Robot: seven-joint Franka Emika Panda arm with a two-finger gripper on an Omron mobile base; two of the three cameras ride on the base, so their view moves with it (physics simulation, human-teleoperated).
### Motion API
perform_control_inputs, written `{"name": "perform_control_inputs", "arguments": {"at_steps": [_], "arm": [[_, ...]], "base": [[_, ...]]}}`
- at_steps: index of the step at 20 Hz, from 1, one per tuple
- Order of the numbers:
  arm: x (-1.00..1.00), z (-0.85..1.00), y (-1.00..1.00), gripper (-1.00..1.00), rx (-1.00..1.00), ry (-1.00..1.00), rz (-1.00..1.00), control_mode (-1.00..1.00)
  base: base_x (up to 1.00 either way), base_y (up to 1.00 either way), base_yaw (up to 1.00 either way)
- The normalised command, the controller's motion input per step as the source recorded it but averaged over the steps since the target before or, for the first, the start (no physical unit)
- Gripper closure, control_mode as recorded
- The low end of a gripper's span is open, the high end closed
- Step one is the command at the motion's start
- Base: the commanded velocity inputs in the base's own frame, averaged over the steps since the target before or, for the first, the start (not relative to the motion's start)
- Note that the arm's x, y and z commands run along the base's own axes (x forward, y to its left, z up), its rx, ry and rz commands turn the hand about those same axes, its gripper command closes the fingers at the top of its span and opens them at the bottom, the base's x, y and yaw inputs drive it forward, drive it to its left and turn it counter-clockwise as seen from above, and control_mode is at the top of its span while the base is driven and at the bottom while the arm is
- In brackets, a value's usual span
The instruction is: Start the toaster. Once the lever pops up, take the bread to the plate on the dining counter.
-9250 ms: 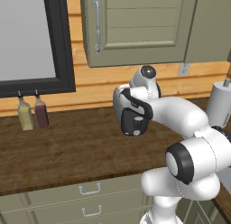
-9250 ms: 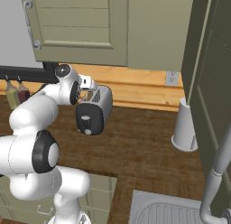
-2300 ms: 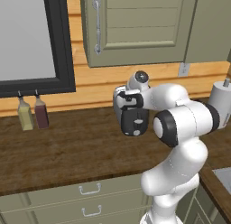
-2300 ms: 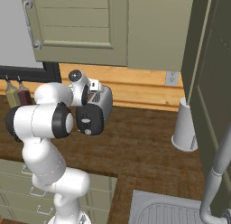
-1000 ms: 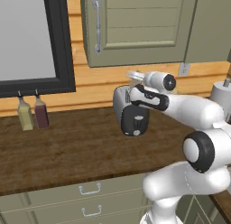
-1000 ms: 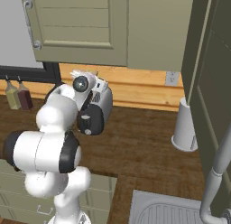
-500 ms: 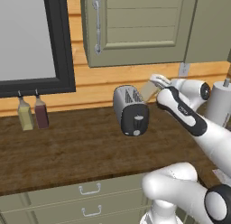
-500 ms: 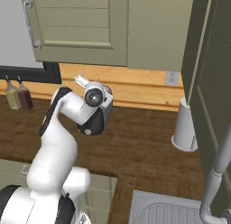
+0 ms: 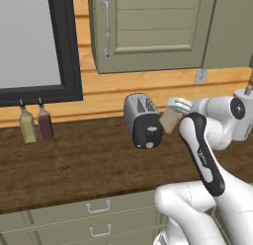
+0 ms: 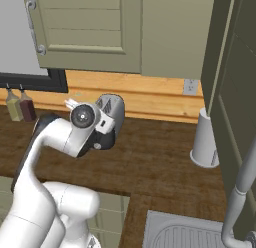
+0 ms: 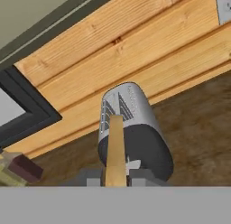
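gripper (image 11: pixel 116 180) clamped on the bread (image 11: pixel 115 151), clear of the toaster (image 11: pixel 131 128) | judged light, stiff, crumbly: hold flat faces near edge, gently

Left base view: set behind and left of the white arm, facing forward and down over the dark wood counter with handled drawers (image 9: pixel 74 165), at middle range. Right base view: same counter (image 10: pixel 150 162) from behind and right, arm in the foreground. Shared by both: the small shiny silver two-slot toaster (image 9: pixel 142 121) (image 10: pixel 113 109) just beyond the hand. Hand view: very close, looking along the gripper (image 11: pixel 115 175) at that toaster (image 11: pixel 135 133), with the plank wall behind.
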Motion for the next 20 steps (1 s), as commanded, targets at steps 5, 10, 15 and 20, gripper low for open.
{"name": "perform_control_inputs", "arguments": {"at_steps": [5, 10, 15, 20], "arm": [[-0.32, -0.01, 0.0, 1.0, -0.03, 0.25, -0.01, -1.0], [-0.1, -0.03, 0.0, 1.0, -0.01, 0.14, -0.06, -1.0], [-0.09, 0.0, 0.0, 1.0, 0.0, 0.01, -0.05, 1.0], [0.0, 0.0, 0.0, 1.0, 0.0, 0.0, 0.0, 1.0]], "base": [[0.0, 0.0, 0.0], [0.0, 0.0, 0.0], [-0.24, -0.01, -0.19], [-0.52, -0.02, -0.66]]}}
